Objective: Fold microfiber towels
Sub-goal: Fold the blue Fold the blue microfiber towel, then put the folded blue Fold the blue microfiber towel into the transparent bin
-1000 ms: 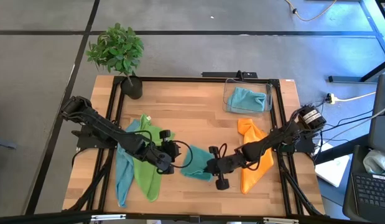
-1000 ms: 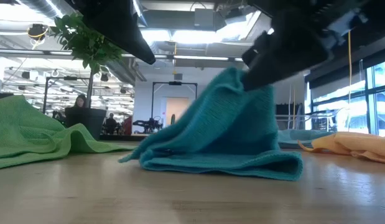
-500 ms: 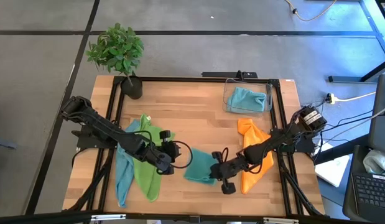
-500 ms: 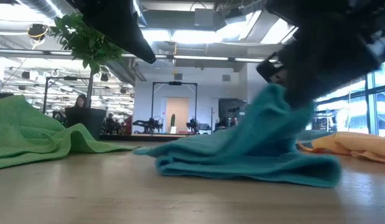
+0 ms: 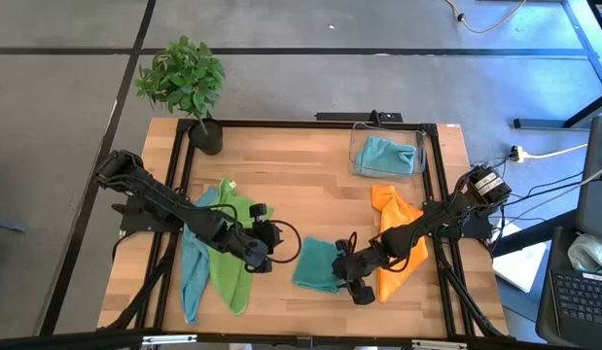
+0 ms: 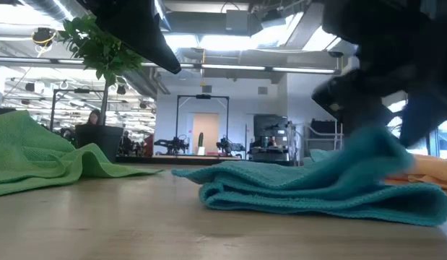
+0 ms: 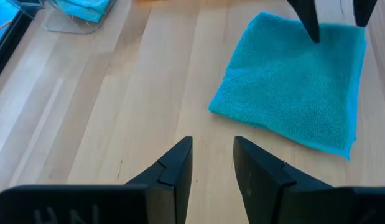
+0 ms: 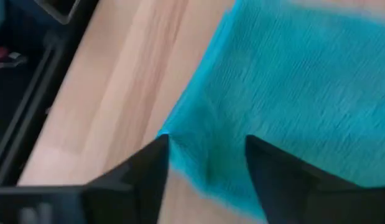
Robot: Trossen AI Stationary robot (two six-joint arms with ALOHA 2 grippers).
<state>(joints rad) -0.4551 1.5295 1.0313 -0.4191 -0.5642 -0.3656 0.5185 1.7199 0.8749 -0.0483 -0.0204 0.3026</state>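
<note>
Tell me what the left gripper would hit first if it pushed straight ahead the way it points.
Probably the folded teal towel. The left gripper has bare table just ahead, then the towel's near corner, slightly off to one side, so it may only clip it.

Light is bright and even over the table [image 5: 281, 165] in the high view, with a blue cast on the floor at the upper right. In the low view, ceiling strips glare white and the arms overhead read as black silhouettes; the near tabletop is soft. The right wrist view is smeared with blur across the teal towel [image 8: 292, 93]. The left wrist view is sharp.
</note>
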